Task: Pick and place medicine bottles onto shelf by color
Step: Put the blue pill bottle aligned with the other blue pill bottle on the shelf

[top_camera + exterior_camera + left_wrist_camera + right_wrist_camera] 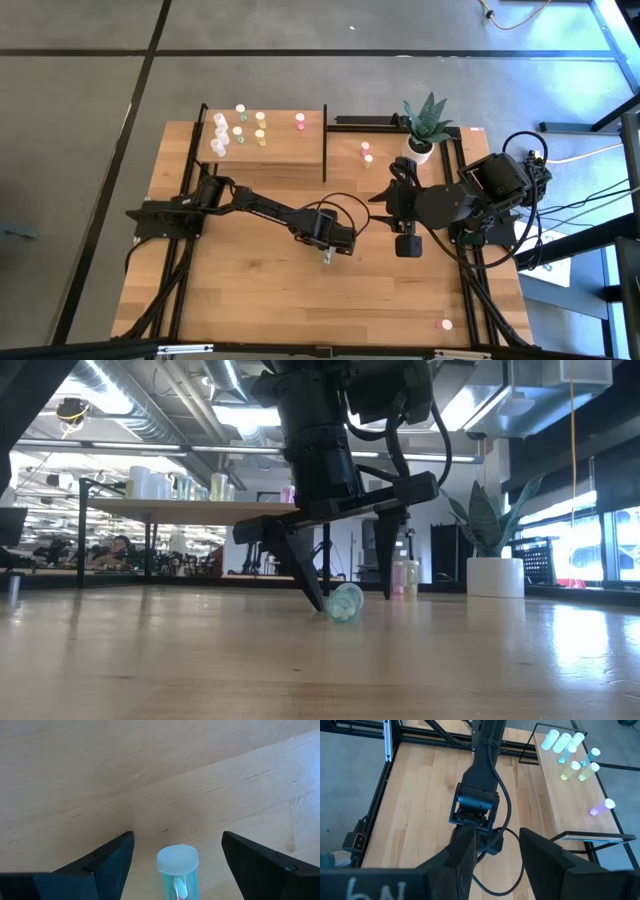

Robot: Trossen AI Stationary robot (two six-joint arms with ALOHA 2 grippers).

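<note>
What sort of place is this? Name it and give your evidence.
Probably a robotics lab or workshop: exposed ceiling ducts, a bare concrete floor and a wooden table in a black frame, with the shelf of sorted medicine bottles.

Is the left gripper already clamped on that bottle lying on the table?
No, the left gripper stands open, with gaps on both sides of the bottle.

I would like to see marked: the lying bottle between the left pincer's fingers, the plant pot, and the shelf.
lying bottle (177, 859): left wrist view, on its white cap.
plant pot (495, 576): low view, on its white wall.
shelf (290, 150): high view, on a bare part of its wooden top.
</note>
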